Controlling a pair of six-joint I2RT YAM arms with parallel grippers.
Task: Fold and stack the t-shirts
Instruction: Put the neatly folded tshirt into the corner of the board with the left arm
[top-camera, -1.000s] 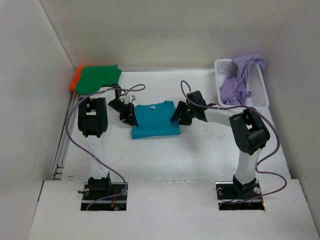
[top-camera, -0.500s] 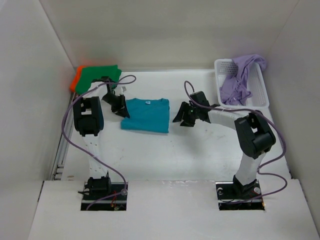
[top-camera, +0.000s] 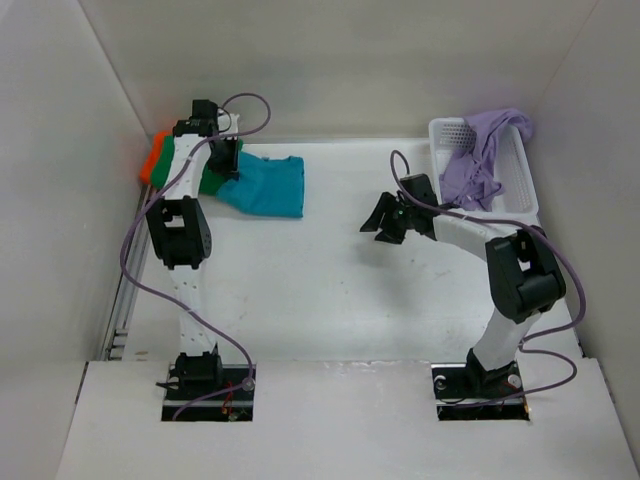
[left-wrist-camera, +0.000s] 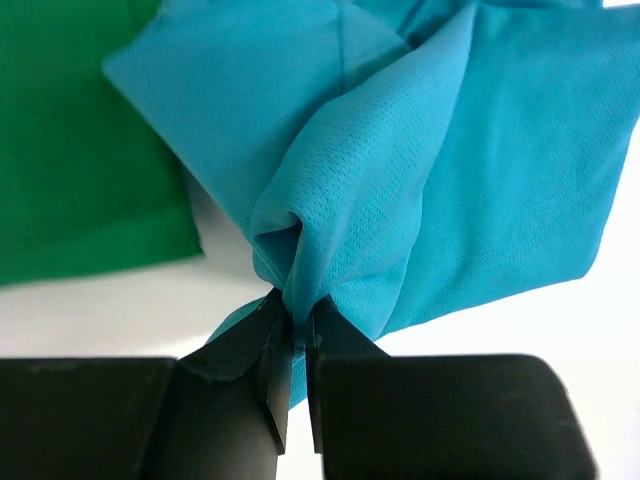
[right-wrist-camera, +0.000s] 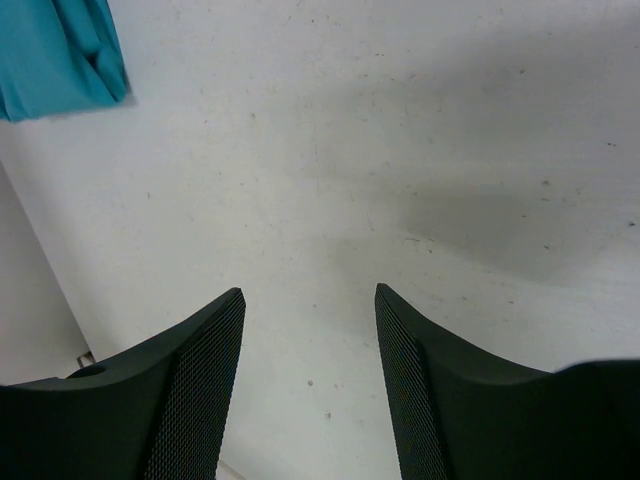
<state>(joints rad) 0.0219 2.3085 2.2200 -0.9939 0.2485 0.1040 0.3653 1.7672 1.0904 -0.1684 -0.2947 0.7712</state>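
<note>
Moved: teal shirt (top-camera: 265, 185) pulled from mid-table to the far left corner by left claw (top-camera: 225, 160); right claw (top-camera: 385, 218) has backed off toward the right.
Left claw: pinched tight on a bunched edge of the teal shirt; the cloth fans out ahead of the tips in the wrist view.
Right claw: jaws apart, holding nothing, bare table (right-wrist-camera: 420, 150) under it; teal shirt well away, ahead and to its left.
Teal shirt: rumpled at the gripped edge and trailing to the right of the left claw.
Stack: green shirt (left-wrist-camera: 80, 130) just left of the left claw's tips, teal edge lapping over it; orange shirt (top-camera: 148, 165) peeks out on the green one's far-left side. The arm hides part of both.
Lavender shirt (top-camera: 480, 160): unfolded heap in white basket (top-camera: 447, 128), beyond the right claw to its right.
Meaning: third shirt is reaching the stack. Likely not squared on it yet, so it needs laying flat and release.
Remaining: lavender shirt to fold and stack.
</note>
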